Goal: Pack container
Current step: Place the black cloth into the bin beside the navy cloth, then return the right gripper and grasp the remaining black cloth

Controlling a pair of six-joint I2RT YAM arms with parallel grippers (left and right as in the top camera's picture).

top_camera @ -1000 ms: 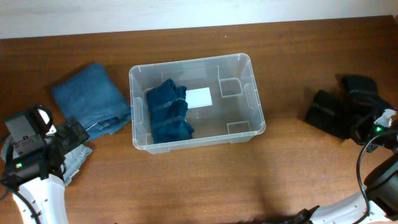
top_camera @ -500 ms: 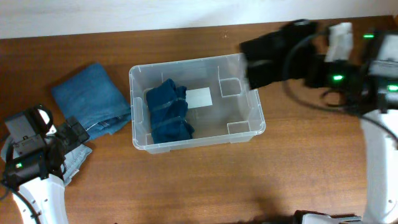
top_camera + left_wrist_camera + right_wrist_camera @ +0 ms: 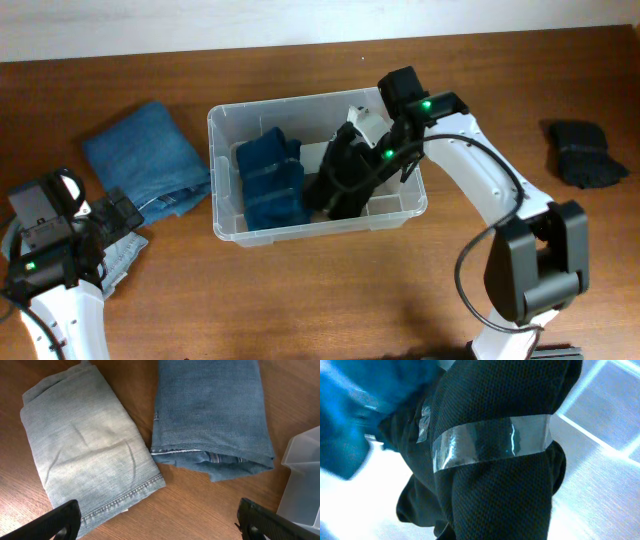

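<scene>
The clear plastic container stands mid-table with a folded dark blue garment in its left half. My right gripper reaches into the container's right half, shut on a black cloth bundle that is low inside the bin. In the right wrist view the bundle fills the frame with a clear tape band round it, and my fingers are hidden. My left gripper is open and empty above the table, near the light jeans.
Folded blue jeans lie left of the container and also show in the left wrist view. Light jeans lie by my left arm. Another black garment lies at the far right. A container corner shows at the left wrist view's right edge.
My right arm has swung from the far right, over the container's back right corner, down into the bin with the black bundle. One black garment stays on the table. My left arm has not moved.
</scene>
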